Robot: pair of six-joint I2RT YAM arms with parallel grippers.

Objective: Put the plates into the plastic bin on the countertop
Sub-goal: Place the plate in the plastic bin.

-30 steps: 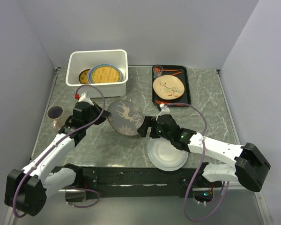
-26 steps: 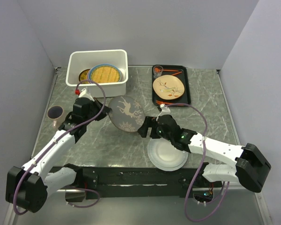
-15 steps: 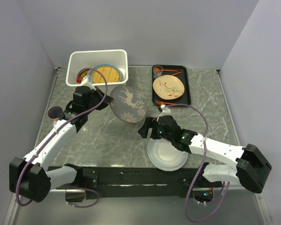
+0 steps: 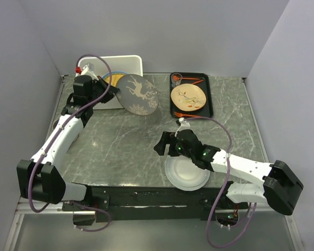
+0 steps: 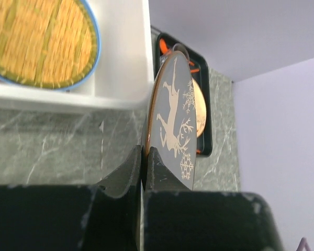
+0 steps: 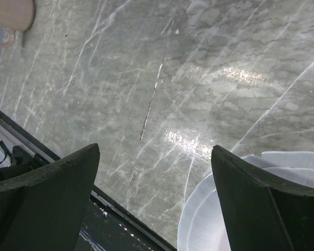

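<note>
left wrist: left gripper (image 5: 144, 152) clamped on the rim of the dark deer plate (image 5: 174, 117), plate on edge, long axis straight out from jaws, white deer facing right, plastic bin (image 5: 126, 63) beyond-left. right gripper (image 6: 154, 162) jaws wide apart, white plate (image 6: 214, 225) beneath.

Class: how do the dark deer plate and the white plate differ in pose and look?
The dark deer plate is tilted in the air, pinched by the left gripper; the white plate lies flat on the countertop, ungripped. The dark deer plate bears a pale deer; the white plate is plain. Both are round.
</note>
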